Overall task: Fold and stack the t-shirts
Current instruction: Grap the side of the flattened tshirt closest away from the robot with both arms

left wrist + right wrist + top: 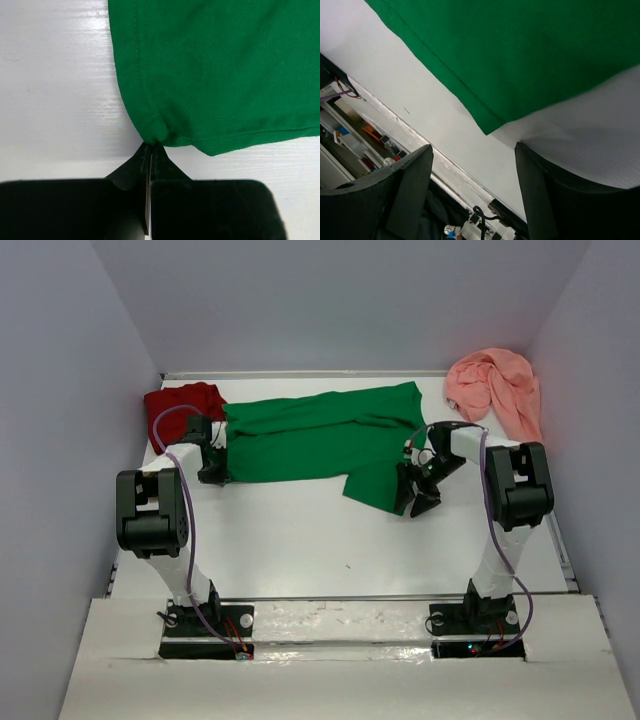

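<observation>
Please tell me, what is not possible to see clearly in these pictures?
1. Dark red shirt: top view, the left arm covers its near part.
2. Salmon-pink shirt: top view, bunched, so its shape is hidden.
3. Green shirt: both wrist views cut it at the edges.
4. Left gripper: how much cloth it pinches, hidden between closed fingers.

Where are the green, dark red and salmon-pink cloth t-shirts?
Bright green cloth t-shirt [310, 435]: top view, mid-body.
Dark red cloth t-shirt [185, 398]: top view, bunched middle.
Salmon-pink cloth t-shirt [495, 380]: top view, crumpled middle.
</observation>
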Tool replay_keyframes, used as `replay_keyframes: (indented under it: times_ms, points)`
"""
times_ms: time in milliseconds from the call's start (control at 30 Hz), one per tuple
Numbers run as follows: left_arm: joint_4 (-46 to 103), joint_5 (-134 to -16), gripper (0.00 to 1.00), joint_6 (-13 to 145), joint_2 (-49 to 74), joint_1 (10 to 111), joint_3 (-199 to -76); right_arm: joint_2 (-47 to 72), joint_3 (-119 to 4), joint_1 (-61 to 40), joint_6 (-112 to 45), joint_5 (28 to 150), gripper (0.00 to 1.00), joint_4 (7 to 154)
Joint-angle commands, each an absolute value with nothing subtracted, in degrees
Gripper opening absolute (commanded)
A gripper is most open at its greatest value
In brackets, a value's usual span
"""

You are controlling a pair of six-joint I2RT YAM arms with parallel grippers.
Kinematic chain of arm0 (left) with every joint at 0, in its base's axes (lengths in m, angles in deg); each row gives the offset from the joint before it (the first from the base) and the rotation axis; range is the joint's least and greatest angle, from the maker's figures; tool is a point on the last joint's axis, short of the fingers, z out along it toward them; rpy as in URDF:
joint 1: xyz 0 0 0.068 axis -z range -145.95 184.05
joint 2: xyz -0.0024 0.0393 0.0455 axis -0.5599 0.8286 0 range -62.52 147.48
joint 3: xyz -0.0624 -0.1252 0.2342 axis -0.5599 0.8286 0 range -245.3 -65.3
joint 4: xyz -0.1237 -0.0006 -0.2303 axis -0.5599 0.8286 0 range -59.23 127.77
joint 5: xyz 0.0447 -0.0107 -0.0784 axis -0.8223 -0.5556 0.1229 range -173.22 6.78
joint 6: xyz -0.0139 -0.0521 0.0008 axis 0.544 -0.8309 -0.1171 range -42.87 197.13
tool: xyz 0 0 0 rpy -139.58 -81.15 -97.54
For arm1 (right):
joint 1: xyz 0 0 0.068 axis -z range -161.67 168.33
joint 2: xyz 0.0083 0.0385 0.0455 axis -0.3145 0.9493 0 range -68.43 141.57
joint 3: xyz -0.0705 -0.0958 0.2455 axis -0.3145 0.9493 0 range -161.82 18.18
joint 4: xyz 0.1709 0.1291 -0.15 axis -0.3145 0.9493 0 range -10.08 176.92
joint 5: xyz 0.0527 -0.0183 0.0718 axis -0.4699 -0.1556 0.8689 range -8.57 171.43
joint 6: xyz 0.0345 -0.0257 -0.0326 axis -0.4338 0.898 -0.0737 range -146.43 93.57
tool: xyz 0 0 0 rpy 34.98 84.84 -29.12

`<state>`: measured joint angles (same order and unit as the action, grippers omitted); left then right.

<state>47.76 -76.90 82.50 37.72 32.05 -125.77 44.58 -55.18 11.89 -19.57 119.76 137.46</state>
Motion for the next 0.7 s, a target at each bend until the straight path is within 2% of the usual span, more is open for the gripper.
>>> replay_keyframes:
  times_ms: [0, 267, 667]
  points:
    - [49.5, -75.7, 0.08, 82.6, 37.1, 31.8, -127.1, 44.2, -54.9, 10.7, -18.7, 119.7, 0.71, 138.1]
    - [49.6, -75.1, 0.06, 82.3, 37.1, 31.8, -127.5, 45.3, -55.5, 10.2, -19.2, 119.4, 0.60, 137.1]
    - [50.0, -72.8, 0.04, 82.3, 35.3, 31.8, -127.5, 50.7, -57.8, 7.9, -21.1, 113.3, 0.58, 136.1]
